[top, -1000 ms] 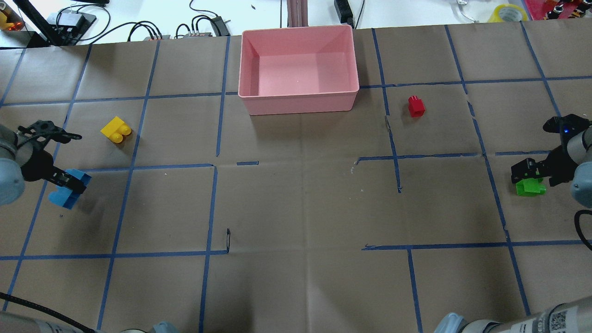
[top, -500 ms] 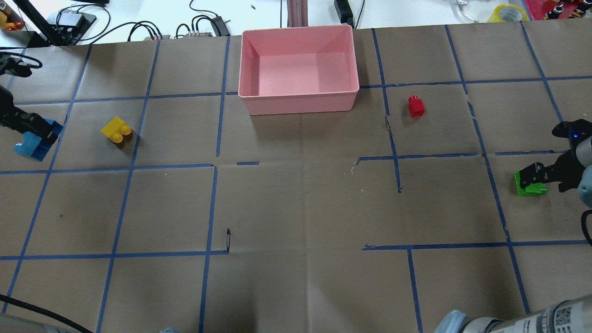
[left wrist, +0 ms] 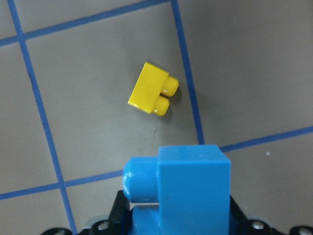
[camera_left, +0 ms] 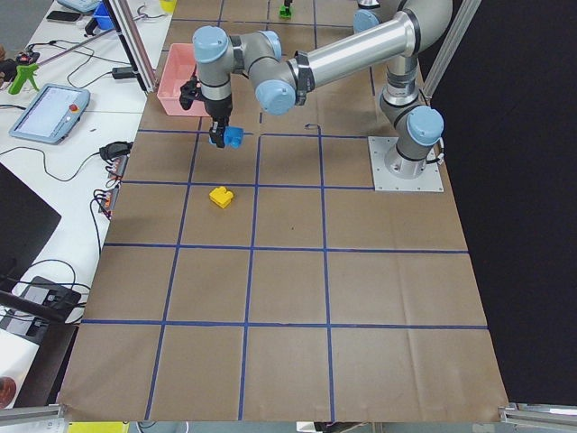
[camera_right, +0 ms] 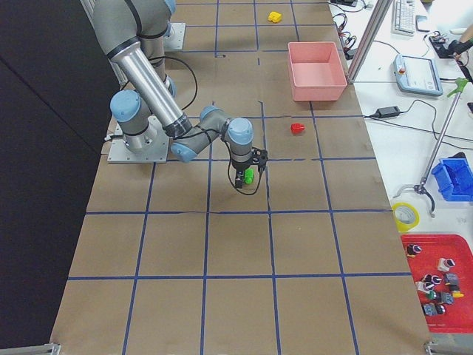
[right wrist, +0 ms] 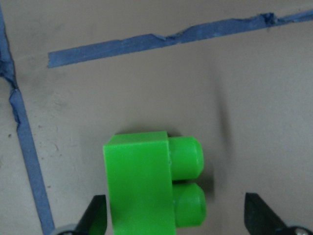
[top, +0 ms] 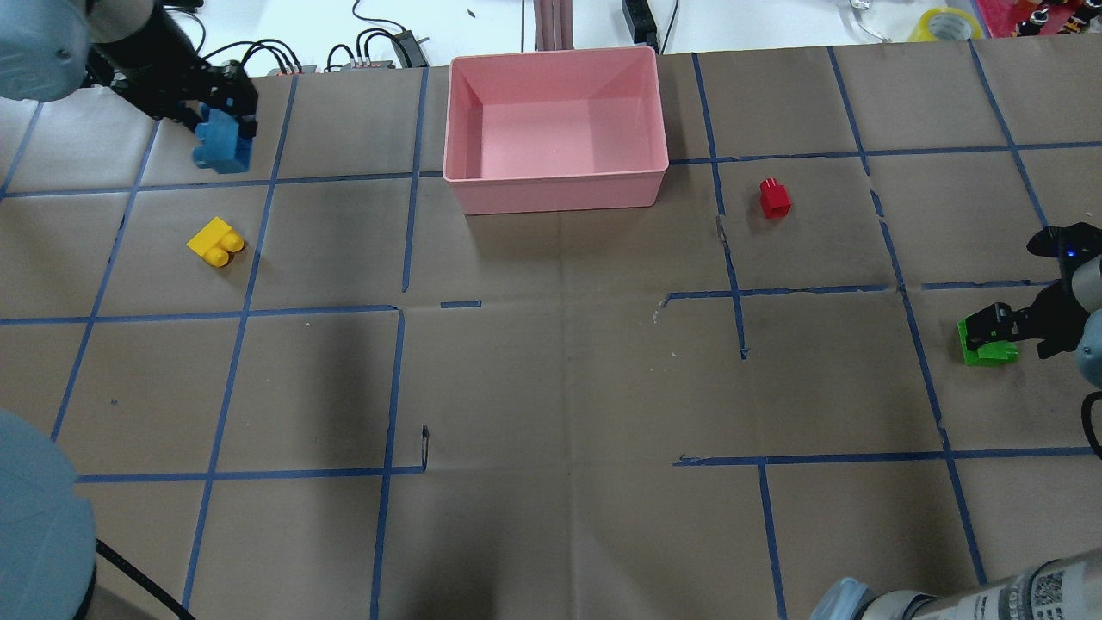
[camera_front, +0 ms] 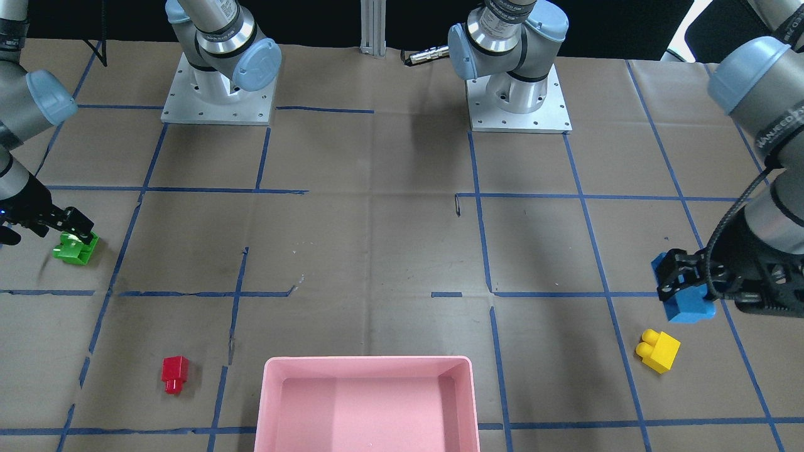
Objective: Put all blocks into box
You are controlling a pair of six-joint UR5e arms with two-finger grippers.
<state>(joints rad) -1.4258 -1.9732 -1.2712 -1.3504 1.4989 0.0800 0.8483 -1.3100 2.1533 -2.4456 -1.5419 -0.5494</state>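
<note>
left gripper (top: pixel 225 119) fingers clamp the blue block (top: pixel 221 148), lifted off the worktop (top: pixel 551 387) beyond the yellow block (top: pixel 215 242). right gripper (right wrist: pixel 176 215) fingers stand wide astride the green block (right wrist: pixel 139 181), which rests on the worktop. red block (top: pixel 774 198) lies near the pink box (top: pixel 555 185), on the right arm's side. lettering on the left arm (camera_front: pixel 779 125) is cut off, unreadable.

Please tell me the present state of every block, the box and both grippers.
blue block: held off the table by the left gripper.
left gripper: shut on the blue block.
green block: lying on the table, not gripped.
right gripper: open around the green block.
red block: loose on the table.
yellow block: loose on the table.
box: empty.
</note>
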